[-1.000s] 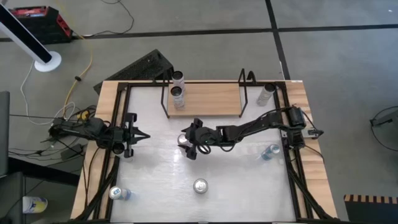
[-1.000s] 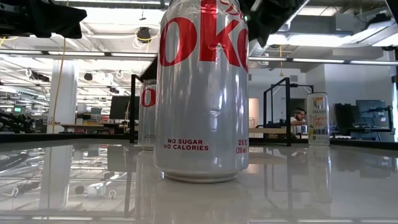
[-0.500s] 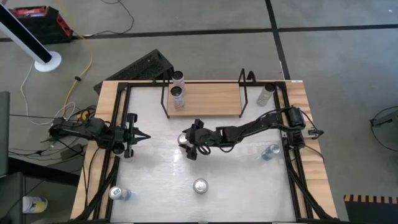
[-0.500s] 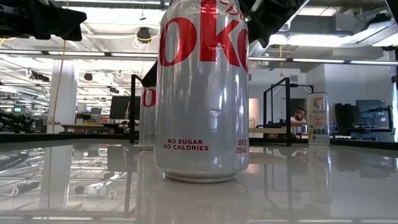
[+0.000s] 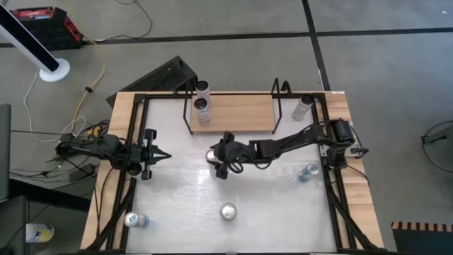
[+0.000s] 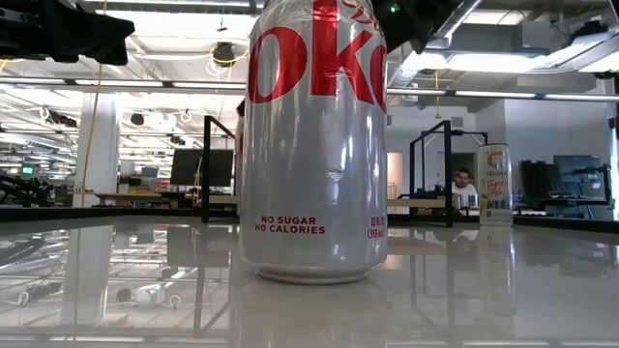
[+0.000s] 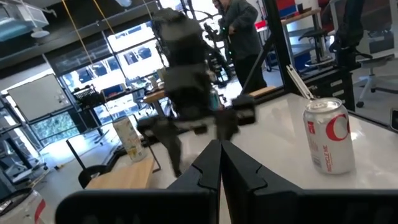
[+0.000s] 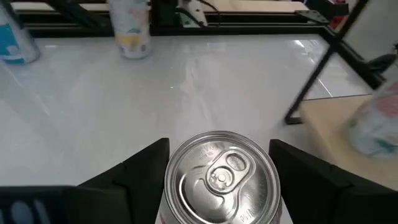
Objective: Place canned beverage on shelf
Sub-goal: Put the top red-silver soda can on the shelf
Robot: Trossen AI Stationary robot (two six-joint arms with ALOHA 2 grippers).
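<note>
My right gripper [image 5: 216, 158] is shut on a silver soda can [image 5: 211, 154] at the middle of the table, just in front of the shelf [image 5: 241, 113]. In the right wrist view the can's top [image 8: 217, 174] shows between my two fingers. The shelf is a light-wood board in a black wire frame, with cans [image 5: 202, 106] standing at its left end. In the low view the held can is hidden behind the near can. My left gripper [image 5: 161, 154] is shut and empty at the table's left side. My right gripper pinches the can by its side wall, near the top rim [image 8: 171, 177], one finger [image 8: 146, 168] on each side. The fingers come slanting down from the table's right. The can stands upright. I cannot tell whether its base is off the table.
A Diet Coke can [image 5: 228, 210] stands near the front edge and fills the low view [image 6: 314, 145]. One can stands at the near left [image 5: 133, 220] and another at the right [image 5: 306, 172]. A further can [image 5: 303, 106] stands right of the shelf.
My right gripper has gone a little toward the table's right and far edges, toward the shelf, taking the can with it. In the low view that can has gone out of sight from left of the near can.
</note>
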